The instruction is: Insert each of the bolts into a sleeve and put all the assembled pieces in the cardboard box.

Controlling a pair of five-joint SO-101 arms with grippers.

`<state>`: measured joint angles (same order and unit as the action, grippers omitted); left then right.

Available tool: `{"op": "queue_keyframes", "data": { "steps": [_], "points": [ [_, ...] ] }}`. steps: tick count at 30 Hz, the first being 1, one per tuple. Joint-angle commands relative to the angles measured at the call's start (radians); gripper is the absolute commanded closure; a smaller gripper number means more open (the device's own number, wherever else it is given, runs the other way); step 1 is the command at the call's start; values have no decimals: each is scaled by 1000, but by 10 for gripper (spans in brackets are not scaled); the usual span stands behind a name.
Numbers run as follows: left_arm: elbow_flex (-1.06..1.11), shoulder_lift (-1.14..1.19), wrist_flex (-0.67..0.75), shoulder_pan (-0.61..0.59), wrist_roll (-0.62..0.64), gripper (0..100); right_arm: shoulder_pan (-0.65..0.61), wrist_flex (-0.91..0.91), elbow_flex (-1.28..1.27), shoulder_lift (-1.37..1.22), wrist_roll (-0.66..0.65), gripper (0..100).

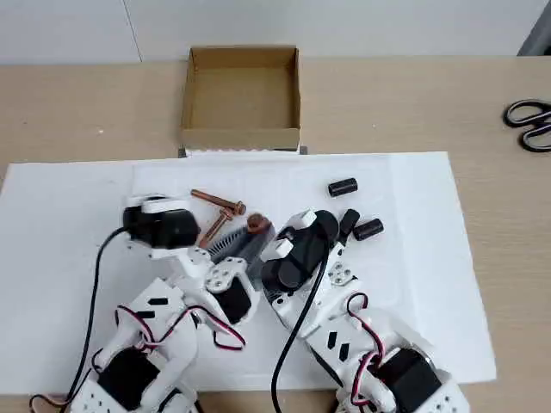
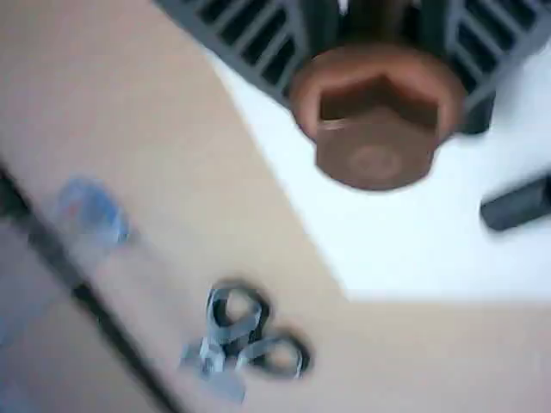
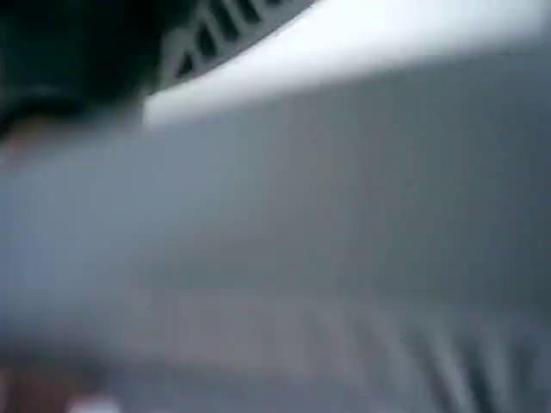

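Note:
My left gripper [image 1: 248, 237] is shut on a copper bolt [image 1: 258, 225] just above the white paper. In the left wrist view the bolt's hex head [image 2: 374, 120] faces the camera between the dark ribbed fingers [image 2: 250, 34]. Two more bolts lie on the paper: one [image 1: 218, 200] free, the other [image 1: 213, 229] partly under the left arm. Three black sleeves rest to the right: one [image 1: 343, 187] apart, two [image 1: 368, 230] [image 1: 349, 222] beside my right gripper [image 1: 293, 249]. That gripper sits low over the paper, right next to the held bolt. The cardboard box [image 1: 241, 129] stands open at the back.
The white paper [image 1: 413, 284] covers most of the table in front of the box. Scissors [image 1: 529, 120] lie on the bare wood at the far right, also seen as scissors [image 2: 245, 340] in the left wrist view. Both arms crowd the paper's middle.

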<state>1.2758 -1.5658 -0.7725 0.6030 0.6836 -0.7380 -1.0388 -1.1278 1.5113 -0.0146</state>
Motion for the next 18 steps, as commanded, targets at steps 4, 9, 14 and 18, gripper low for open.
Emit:
{"op": "queue_keyframes", "data": {
  "steps": [4, 9, 14, 18],
  "points": [
    [-28, -8, -137, 23, -2, 994, -10, 30, 46, 7, -9, 995],
    [-28, -8, -161, 72, -3, 993, -10, 30, 46, 7, -9, 995],
    [-27, -8, -141, 72, -66, 919, -10, 30, 46, 7, -9, 995],
    [-27, -8, -164, 72, -71, 729, -10, 24, 46, 7, -9, 995]
  ]
}}
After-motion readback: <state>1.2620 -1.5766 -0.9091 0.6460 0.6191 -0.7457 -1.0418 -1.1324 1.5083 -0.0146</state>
